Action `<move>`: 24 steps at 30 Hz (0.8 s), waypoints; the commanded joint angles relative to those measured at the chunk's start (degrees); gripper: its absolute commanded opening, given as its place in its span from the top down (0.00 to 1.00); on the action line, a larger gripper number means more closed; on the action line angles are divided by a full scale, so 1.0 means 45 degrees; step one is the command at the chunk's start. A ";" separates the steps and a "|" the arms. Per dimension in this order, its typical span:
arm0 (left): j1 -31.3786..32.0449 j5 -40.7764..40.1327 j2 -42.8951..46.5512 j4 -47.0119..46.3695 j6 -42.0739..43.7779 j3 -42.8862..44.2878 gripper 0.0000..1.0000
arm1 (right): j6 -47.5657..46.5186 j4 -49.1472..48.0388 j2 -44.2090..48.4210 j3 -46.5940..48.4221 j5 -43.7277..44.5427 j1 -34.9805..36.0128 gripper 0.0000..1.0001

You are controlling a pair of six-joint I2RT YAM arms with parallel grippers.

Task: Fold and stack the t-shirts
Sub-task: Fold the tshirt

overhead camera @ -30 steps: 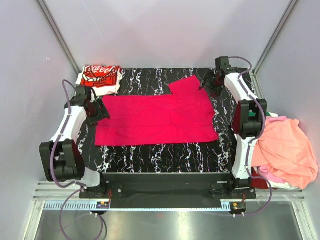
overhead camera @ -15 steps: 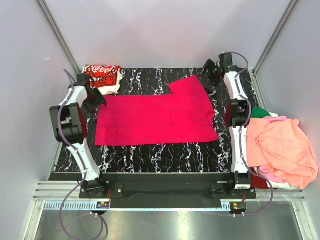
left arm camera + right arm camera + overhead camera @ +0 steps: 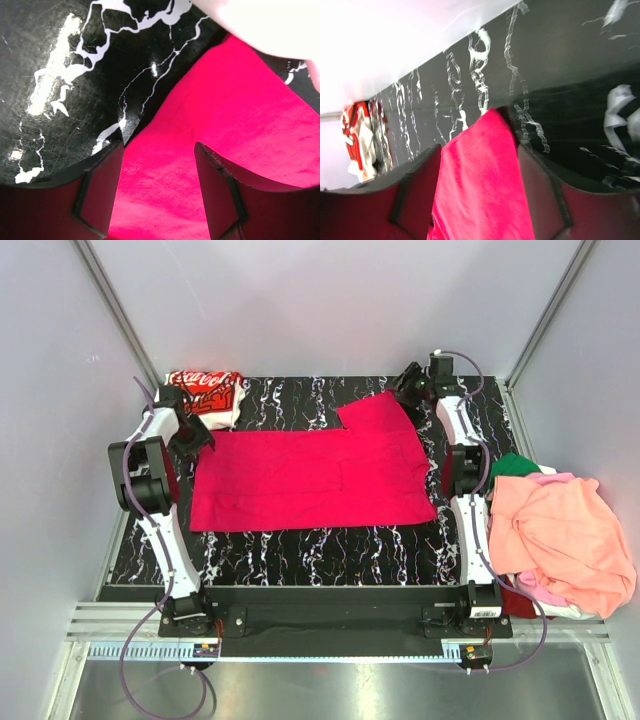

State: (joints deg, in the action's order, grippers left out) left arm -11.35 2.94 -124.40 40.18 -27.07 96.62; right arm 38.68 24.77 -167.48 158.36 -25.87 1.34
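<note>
Crimson-pink soft cloth t-shirt (image 3: 315,475) lies flat in the middle. At ten o'clock the left gripper (image 3: 192,440) gapes over its corner, holding nothing. At one o'clock the right gripper (image 3: 408,386) gapes around the sleeve (image 3: 372,410). Looks like a fold is starting; both must pinch next.

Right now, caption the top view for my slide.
Left claw and right claw, open, at far corners of the crimson t-shirt; folded logo tee beyond.

This is looking like a robotics lab test cell. Plain pale wall panels (image 3: 320,300) are closing it in, and slanted aluminium struts (image 3: 118,315) are framing the corners. A left arm (image 3: 165,535) and a right arm (image 3: 470,540) are standing bolted to a metal rail (image 3: 330,635) along the near edge of a black marbled bench (image 3: 320,555). Purple cables (image 3: 123,660) are trailing beside a bare steel sheet (image 3: 330,690).
</note>
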 commanded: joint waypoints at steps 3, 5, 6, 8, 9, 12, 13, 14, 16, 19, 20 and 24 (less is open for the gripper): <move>-0.0074 0.0127 -0.0265 -0.0648 -0.0117 0.0013 0.36 | -0.0157 0.0627 -0.0224 -0.0895 0.0046 0.0560 0.48; -0.0094 0.0128 -0.0479 -0.0707 -0.0078 0.0363 0.36 | -0.0235 0.0705 -0.0321 -0.0759 -0.0090 0.0560 0.57; -0.0094 0.0186 -0.0558 -0.0707 -0.0040 0.0462 0.37 | -0.0255 0.0705 -0.0341 -0.0720 -0.0149 0.0561 0.59; -0.0113 0.0206 -0.0695 -0.0688 -0.0020 0.0716 0.37 | -0.0274 0.0705 -0.0361 -0.0739 -0.0228 0.0541 0.64; -0.0133 0.0303 -0.0773 -0.0668 0.0038 0.0871 0.37 | -0.0294 0.0705 -0.0341 -0.0720 -0.0248 0.0541 0.66; -0.0230 0.0187 -0.0618 -0.0823 0.0156 0.0815 0.39 | -0.0313 0.0627 -0.0341 -0.0739 -0.0345 0.0541 0.79; -0.0269 0.0206 -0.0540 -0.0940 0.0175 0.0737 0.39 | -0.0294 0.0589 -0.0341 -0.0797 -0.0345 0.0541 0.84; -0.0328 0.0225 -0.0423 -0.1038 0.0253 0.0698 0.39 | -0.0294 0.0511 -0.0322 -0.0836 -0.0403 0.0522 0.96; -0.0406 0.0206 -0.0403 -0.1253 0.0332 0.0775 0.38 | -0.0313 0.0374 -0.0244 -0.0953 -0.0462 0.0522 1.00; -0.0445 0.0070 -0.0636 -0.1332 0.0449 0.1221 0.38 | -0.0333 0.0315 -0.0205 -0.1051 -0.0560 0.0541 1.00; -0.0465 0.0069 -0.0966 -0.1274 0.0488 0.1457 0.38 | -0.0352 0.0295 -0.0185 -0.1129 -0.0541 0.0522 1.00; -0.0387 0.0769 -0.1944 -0.1020 0.0586 0.2707 0.41 | -0.0333 0.0003 0.0146 -0.1753 -0.0541 0.0463 1.00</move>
State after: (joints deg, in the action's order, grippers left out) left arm -13.23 3.86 -130.08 37.34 -25.85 104.92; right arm 38.74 21.93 -167.52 153.58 -28.82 3.27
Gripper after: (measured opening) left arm 0.597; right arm 0.011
